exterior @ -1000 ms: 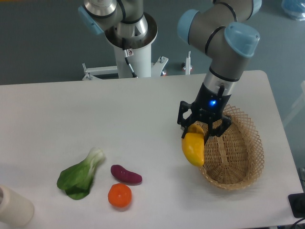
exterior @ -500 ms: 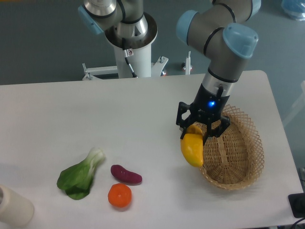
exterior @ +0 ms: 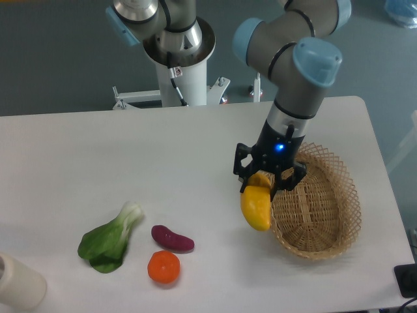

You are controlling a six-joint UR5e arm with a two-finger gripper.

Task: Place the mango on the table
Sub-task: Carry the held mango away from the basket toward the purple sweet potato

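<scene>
The yellow-orange mango [exterior: 256, 206] hangs below my gripper [exterior: 262, 180], which is shut on its upper end. It is held in the air over the left rim of the wicker basket [exterior: 329, 242], well above the white table [exterior: 163, 150]. The mango's lower end points down toward the tabletop beside the basket. My black fingers [exterior: 242, 171] flank the fruit's top, and the arm comes down from the upper right.
A round orange fruit [exterior: 163, 267], a purple vegetable [exterior: 172, 238] and a green bok choy [exterior: 109, 240] lie at the front left. A white cylinder [exterior: 18, 283] stands at the front left corner. The robot's base [exterior: 178, 59] is behind the table.
My gripper has carried the mango a little to the left, from over the basket's rim toward the tabletop. The other objects have not moved.
</scene>
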